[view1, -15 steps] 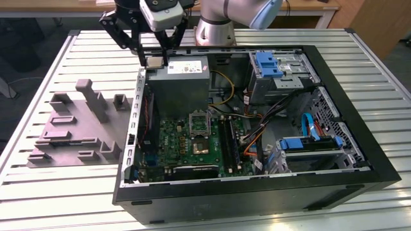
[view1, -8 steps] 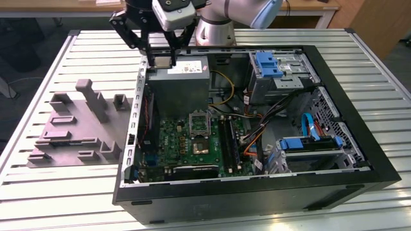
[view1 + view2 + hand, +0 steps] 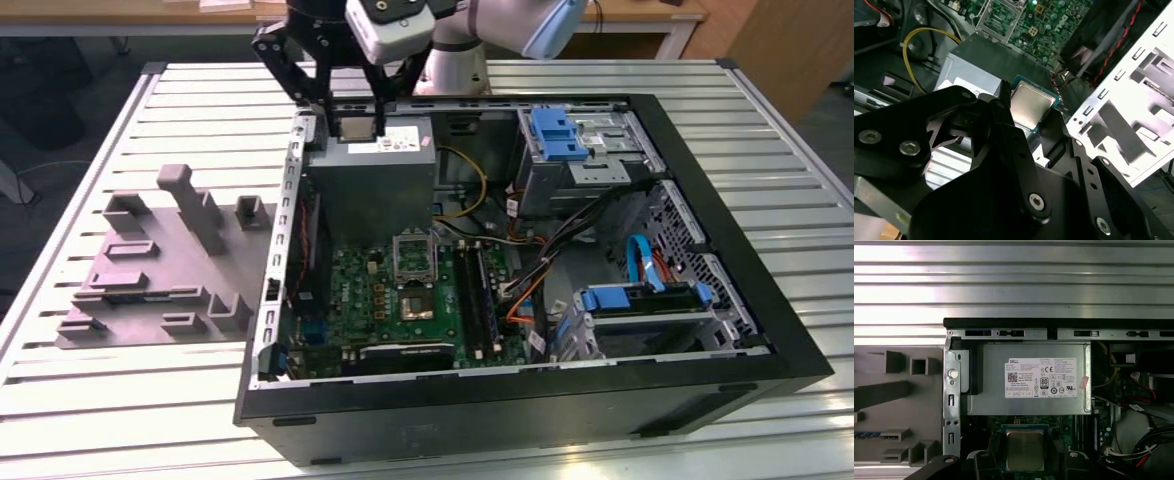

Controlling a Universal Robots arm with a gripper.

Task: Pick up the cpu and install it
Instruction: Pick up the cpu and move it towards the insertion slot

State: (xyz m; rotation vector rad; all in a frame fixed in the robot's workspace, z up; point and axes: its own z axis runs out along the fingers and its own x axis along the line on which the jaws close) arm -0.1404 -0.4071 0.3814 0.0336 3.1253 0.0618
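Slatted metal worktop (image 3: 160, 110) carries an open computer case (image 3: 787, 340) and a grey tray (image 3: 147, 270) in the exterior view. My pincer (image 3: 358, 128) hangs over the case's power supply (image 3: 374, 185), pinching the cpu (image 3: 356, 129). In the second wrist view my fingers (image 3: 1001, 107) clamp the cpu's (image 3: 1029, 104) edges, with the green board (image 3: 1054, 20) beyond. In the first wrist view the cpu (image 3: 1024, 450) sits just beside the labelled power supply (image 3: 1029, 355).
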